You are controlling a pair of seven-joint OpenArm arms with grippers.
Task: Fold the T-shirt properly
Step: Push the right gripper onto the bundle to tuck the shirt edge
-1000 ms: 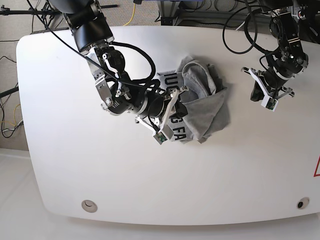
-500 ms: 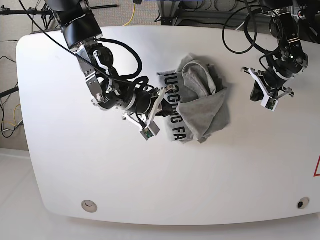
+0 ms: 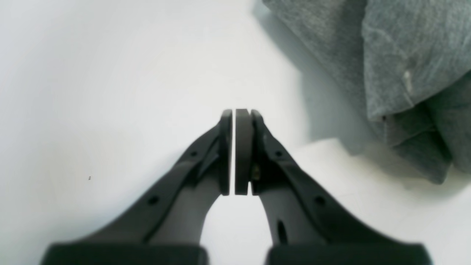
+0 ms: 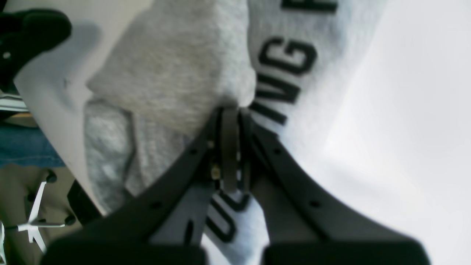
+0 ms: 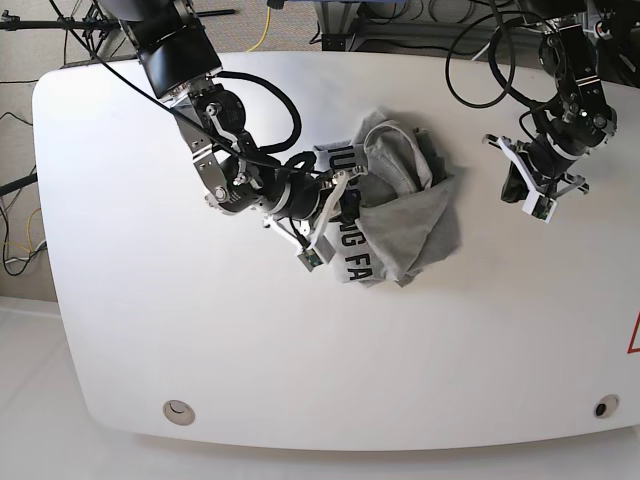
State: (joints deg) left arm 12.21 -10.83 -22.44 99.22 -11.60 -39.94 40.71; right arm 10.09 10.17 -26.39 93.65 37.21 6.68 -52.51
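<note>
The heather-grey T-shirt (image 5: 410, 235) lies crumpled in the middle of the white table (image 5: 200, 330). Grey folds are bunched over its lettered side. Black letters show along its left edge. My right gripper (image 5: 350, 203) is shut, with its tips against the edge of a grey fold. In the right wrist view the right gripper (image 4: 230, 110) meets the T-shirt (image 4: 176, 62) just beside the letters, and I cannot tell whether any cloth is pinched. My left gripper (image 5: 516, 188) hangs to the right of the shirt. The left gripper (image 3: 235, 110) is shut on nothing over bare table, and the T-shirt (image 3: 404, 48) lies ahead to its right.
Black cables (image 5: 490, 60) loop from the left arm over the table's back edge. The right wrist view shows the table's rim, and past it the floor with a chair base (image 4: 35, 217). Two round fittings (image 5: 178, 410) sit near the front edge.
The right arm drew back to the left, off the shirt, then returned to the fold beside the letters. The shirt has kept its shape. The left arm has not moved.
</note>
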